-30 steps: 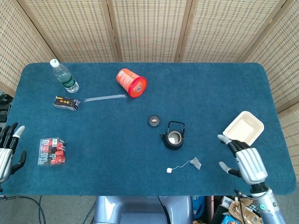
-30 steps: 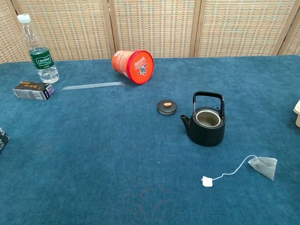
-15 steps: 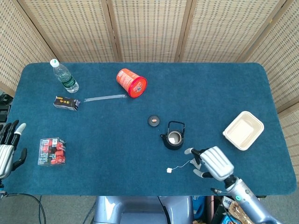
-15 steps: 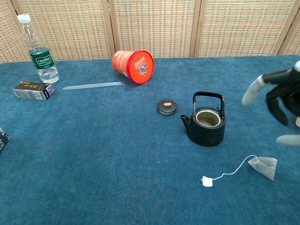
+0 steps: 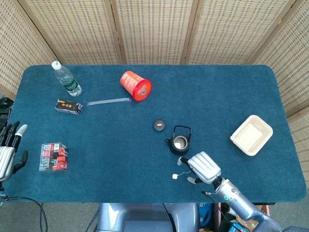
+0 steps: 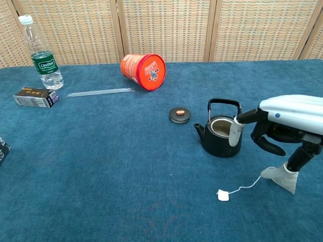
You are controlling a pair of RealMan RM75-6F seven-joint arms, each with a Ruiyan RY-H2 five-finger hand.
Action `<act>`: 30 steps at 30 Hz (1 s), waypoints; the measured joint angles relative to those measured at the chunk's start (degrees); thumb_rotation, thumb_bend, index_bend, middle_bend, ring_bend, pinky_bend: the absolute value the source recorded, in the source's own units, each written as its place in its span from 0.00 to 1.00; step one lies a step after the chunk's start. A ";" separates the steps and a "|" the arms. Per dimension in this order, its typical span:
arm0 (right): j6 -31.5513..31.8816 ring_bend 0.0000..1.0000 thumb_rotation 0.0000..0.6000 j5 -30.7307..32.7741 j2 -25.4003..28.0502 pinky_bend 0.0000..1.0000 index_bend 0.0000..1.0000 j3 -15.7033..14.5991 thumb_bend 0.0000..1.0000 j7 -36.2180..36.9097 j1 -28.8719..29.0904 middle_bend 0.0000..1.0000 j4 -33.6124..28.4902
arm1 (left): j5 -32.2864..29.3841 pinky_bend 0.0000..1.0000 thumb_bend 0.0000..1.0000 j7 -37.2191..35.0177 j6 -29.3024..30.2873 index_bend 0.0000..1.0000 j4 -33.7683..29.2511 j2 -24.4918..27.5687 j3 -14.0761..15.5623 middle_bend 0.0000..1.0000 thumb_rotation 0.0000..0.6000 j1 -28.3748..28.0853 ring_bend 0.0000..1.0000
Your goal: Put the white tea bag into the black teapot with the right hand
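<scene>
The black teapot (image 5: 179, 142) (image 6: 221, 133) stands open near the table's middle, its lid (image 5: 159, 124) (image 6: 179, 114) lying just to its left. The white tea bag (image 6: 280, 178) lies to the right of and nearer than the pot, its string running to a small white tag (image 5: 175, 176) (image 6: 222, 194). My right hand (image 5: 203, 167) (image 6: 283, 125) hovers over the bag with fingers spread, one fingertip (image 6: 292, 166) above the bag's top; in the head view the hand hides the bag. My left hand (image 5: 8, 153) hovers open at the table's left edge.
An orange can (image 5: 135, 85) lies on its side at the back. A water bottle (image 5: 66, 79), a black box (image 5: 67, 107) and a clear strip (image 5: 108, 101) sit at the back left. A red packet (image 5: 53, 156) is at front left, a white container (image 5: 251, 134) at right.
My right hand has swept left from the table's right front edge and come down over the tea bag, not yet touching it. The left hand has barely shifted.
</scene>
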 measured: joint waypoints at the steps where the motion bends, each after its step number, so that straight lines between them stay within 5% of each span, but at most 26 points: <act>1: 0.05 0.92 1.00 0.24 -0.57 0.94 0.43 -0.07 0.33 -0.56 0.11 0.88 0.56 | -0.02 0.00 0.51 0.03 0.04 0.00 -0.08 0.06 -0.03 0.00 1.00 -0.02 0.00; 30: -3.75 0.96 1.00 4.52 -10.46 0.97 0.52 -1.95 0.34 -6.94 4.65 0.91 8.66 | -0.44 0.00 0.51 -0.40 -1.35 0.00 0.28 -0.54 0.37 0.00 1.00 -1.17 0.00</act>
